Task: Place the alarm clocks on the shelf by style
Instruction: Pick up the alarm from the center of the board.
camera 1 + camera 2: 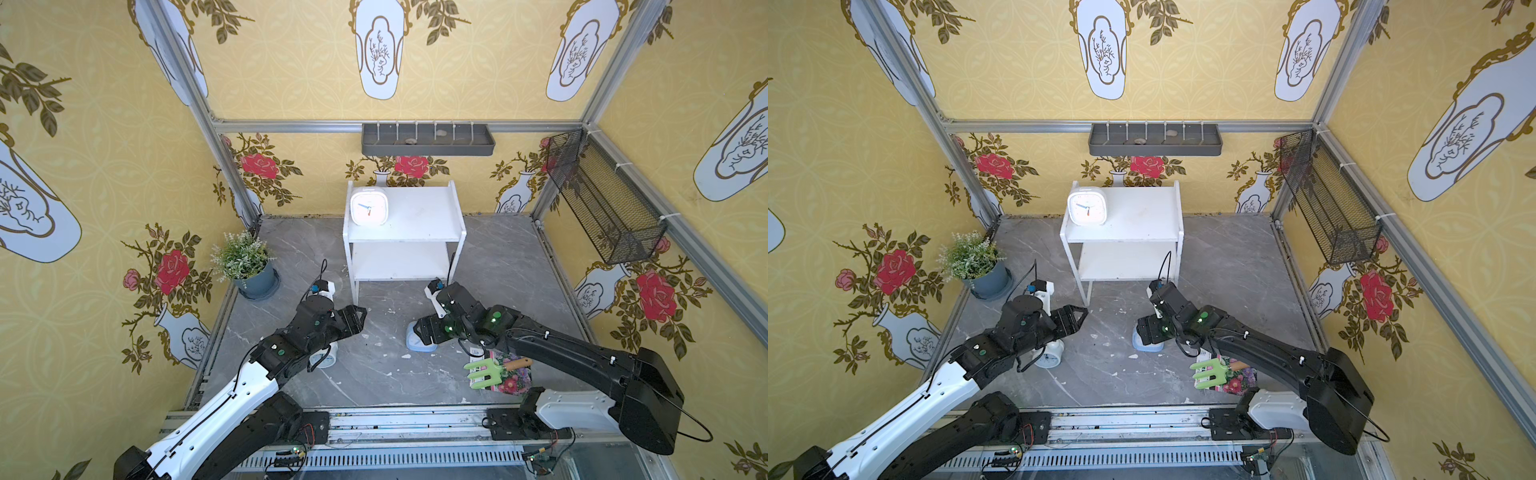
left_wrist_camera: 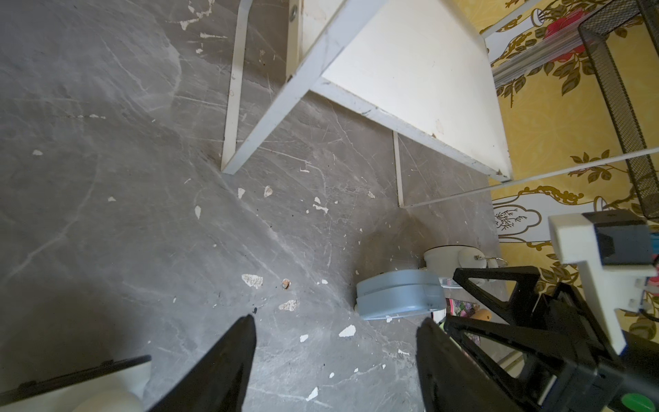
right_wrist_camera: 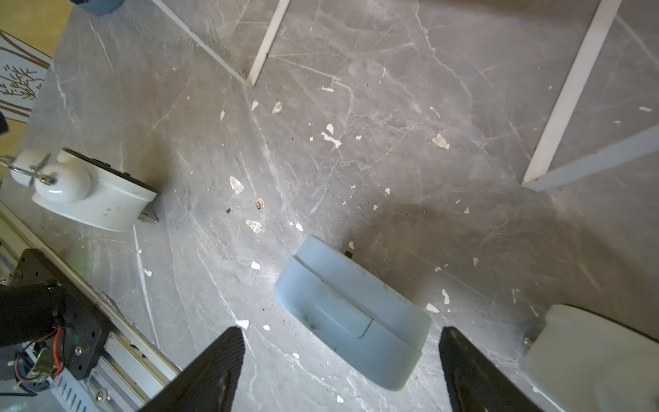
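The white rounded-square alarm clock stands on the top board of the small white two-tier shelf, at its left end. So one clock is placed, and three wait on the grey marble-look worktop.

Now the right claw hangs over the light blue rounded-square alarm clock. Its jaws are spread wide, one on either side of the clock and not touching it. It has hold of nothing. This looks like the approach for the second pick. Which way the clock's face points I cannot tell.

Over on the other side, the left claw hovers above bare worktop, about three-quarters open and empty. A round white twin-bell alarm clock sits half hidden under that arm. The second twin-bell clock is just beyond the blue one, near the right arm.

What the next move calls for, I reckon, is a drop straight down and a close across the blue clock's flat sides. After that comes a lift to the top board, beside its white match. That neighbouring twin-bell is close, so the outer jaw needs care.
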`<state>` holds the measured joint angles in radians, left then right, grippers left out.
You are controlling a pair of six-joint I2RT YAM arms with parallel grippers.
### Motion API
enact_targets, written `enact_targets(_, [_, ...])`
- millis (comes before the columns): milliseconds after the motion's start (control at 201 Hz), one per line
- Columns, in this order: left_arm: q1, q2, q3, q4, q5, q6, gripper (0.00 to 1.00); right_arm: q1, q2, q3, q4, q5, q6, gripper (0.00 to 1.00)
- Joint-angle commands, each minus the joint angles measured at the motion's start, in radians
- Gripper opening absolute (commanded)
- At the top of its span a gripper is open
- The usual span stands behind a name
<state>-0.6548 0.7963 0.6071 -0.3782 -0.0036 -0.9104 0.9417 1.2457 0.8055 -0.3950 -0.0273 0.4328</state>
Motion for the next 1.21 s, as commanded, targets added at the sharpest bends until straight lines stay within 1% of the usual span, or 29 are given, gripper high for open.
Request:
enact_targets(0, [0.000, 0.016, -0.012, 0.026, -0.010, 0.001, 0.75, -0.008, -0.002, -0.025, 0.061, -0.034, -0.008, 0.88])
enact_targets(124, [0.000, 0.036, -0.012, 0.035, 0.001, 0.001, 0.75, -0.028, 0.004, -0.049, 0.097, -0.071, -0.008, 0.89])
enact_targets(354, [0.000, 0.034, -0.013, 0.044, 0.002, 0.001, 0.75, -0.064, -0.008, -0.084, 0.141, -0.123, -0.016, 0.90])
enact_targets(637, [0.000, 0.032, -0.017, 0.053, 0.004, 0.001, 0.75, -0.064, 0.015, -0.075, 0.150, -0.175, -0.009, 0.84])
enact_targets(782, [-0.001, 0.038, -0.018, 0.062, 0.007, 0.002, 0.75, -0.048, 0.021, -0.067, 0.145, -0.183, -0.003, 0.82])
enact_targets(971, [0.000, 0.043, -0.020, 0.071, 0.011, 0.004, 0.75, -0.014, 0.042, -0.059, 0.140, -0.168, 0.011, 0.77])
enact_targets(1205, [0.000, 0.041, -0.021, 0.073, 0.012, 0.005, 0.75, 0.049, 0.055, -0.033, 0.107, -0.135, 0.019, 0.77])
